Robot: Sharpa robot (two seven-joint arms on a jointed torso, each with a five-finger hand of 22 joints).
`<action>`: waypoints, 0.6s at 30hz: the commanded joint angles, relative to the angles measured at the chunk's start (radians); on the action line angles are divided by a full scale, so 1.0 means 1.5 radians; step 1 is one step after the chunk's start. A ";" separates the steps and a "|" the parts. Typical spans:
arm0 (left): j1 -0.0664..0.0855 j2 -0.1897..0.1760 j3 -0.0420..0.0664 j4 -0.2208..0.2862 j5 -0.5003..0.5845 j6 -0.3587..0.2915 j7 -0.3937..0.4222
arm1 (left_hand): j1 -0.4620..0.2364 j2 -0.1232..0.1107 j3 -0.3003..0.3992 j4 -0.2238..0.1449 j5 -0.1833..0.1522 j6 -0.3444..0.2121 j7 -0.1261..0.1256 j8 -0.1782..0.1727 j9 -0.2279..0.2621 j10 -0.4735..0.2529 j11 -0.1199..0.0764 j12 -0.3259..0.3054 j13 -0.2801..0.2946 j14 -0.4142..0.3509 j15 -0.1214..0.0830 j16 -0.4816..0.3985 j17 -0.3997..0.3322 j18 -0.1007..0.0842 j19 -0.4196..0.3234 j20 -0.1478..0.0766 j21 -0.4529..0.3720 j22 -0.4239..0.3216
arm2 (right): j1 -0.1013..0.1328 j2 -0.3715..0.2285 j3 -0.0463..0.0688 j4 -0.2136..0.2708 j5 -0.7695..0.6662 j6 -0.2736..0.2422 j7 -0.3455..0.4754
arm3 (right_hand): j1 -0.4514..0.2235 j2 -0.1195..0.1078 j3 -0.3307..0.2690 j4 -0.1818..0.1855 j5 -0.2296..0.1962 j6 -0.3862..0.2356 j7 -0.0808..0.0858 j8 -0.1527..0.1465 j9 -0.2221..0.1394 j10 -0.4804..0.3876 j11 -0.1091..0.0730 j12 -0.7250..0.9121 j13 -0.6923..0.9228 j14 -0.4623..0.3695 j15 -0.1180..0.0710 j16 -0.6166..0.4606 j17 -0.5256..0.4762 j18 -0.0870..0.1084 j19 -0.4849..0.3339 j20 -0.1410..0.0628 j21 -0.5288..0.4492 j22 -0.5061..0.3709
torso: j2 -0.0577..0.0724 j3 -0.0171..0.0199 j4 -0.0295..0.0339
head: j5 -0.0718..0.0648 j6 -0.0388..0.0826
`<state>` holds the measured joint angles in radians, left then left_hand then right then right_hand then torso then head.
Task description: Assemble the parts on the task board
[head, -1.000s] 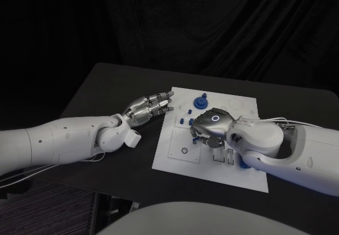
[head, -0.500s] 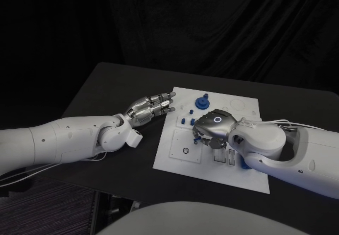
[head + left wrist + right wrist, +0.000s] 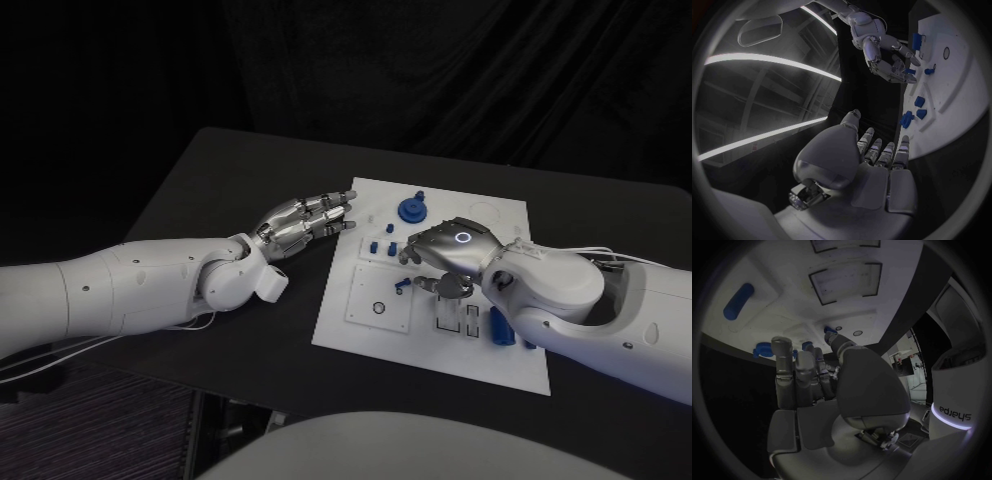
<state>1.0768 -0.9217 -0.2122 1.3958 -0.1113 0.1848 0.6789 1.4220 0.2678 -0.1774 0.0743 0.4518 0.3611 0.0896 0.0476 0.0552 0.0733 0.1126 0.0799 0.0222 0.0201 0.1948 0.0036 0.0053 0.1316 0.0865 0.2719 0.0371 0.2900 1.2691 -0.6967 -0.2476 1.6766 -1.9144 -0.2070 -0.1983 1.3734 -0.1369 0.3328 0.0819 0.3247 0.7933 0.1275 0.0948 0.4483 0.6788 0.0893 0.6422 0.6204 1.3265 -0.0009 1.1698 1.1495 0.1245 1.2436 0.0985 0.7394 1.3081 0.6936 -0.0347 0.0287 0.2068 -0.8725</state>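
Observation:
The white task board [image 3: 418, 350] lies mid-table. My right hand [image 3: 447, 262] hovers over its middle with fingers bent down and nothing between them. A small blue peg [image 3: 402, 287] stands just beside its fingertips [image 3: 437, 287]. A blue gear-like part [image 3: 413, 209] sits near the board's far edge, small blue pieces [image 3: 378, 245] lie below it, and a long blue part [image 3: 499, 325] lies by my right wrist. My left hand [image 3: 306, 222] hovers beside the board's left edge, fingers spread, empty. The right wrist view shows my right hand [image 3: 817, 385] over the board [image 3: 786, 270] and the long blue part [image 3: 739, 301].
The black table [image 3: 216, 180] runs out left of and beyond the board. Rectangular recesses [image 3: 845, 277] are sunk in the board on the near side of my right hand. In the left wrist view my left hand [image 3: 873, 165] hovers beside the board [image 3: 954, 90], with my right hand [image 3: 879, 50] beyond it.
My right hand has shifted slightly right and toward the board's far side, uncovering more of the small blue peg and the long blue part. My left hand has stayed put.

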 commanded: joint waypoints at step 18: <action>-0.003 -0.002 0.001 0.004 0.004 0.006 0.047 | 0.000 0.005 0.003 -0.006 0.005 0.001 0.005 0.004 0.001 -0.001 -0.005 0.005 0.001 0.000 0.002 0.003 0.001 0.013 0.000 0.004 0.005 -0.001 | -0.038 -0.011 0.001 -0.041 0.190 -0.109 0.055 | 0.000 0.004 -0.012 0.029 -0.060 0.049 0.013 0.006 -0.027 0.032 0.006 -0.052 -0.079 0.020 0.007 0.039 0.022 0.001 0.036 0.011 0.062 0.064 | 0.000 -0.0001 0.0001 | -0.007 0.000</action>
<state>1.0738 -0.9242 -0.2122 1.3980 -0.1112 0.1848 0.6790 1.4220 0.2678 -0.1746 0.0716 0.4556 0.3612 0.0895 0.0476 0.0550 0.0733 0.1127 0.0843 0.0221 0.0201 0.1948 0.0036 0.0053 0.1316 0.0865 0.2719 0.0409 0.2900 1.2170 -0.7152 -0.2475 1.6160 -1.6779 -0.3341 -0.1446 1.3736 -0.1369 0.3159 0.1201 0.2384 0.8573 0.1458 0.0980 0.4083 0.7183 0.0999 0.5690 0.5026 1.3520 0.0098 1.2249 1.1819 0.1245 1.2920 0.1144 0.8294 1.3078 0.6935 -0.0344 0.0284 0.1957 -0.8725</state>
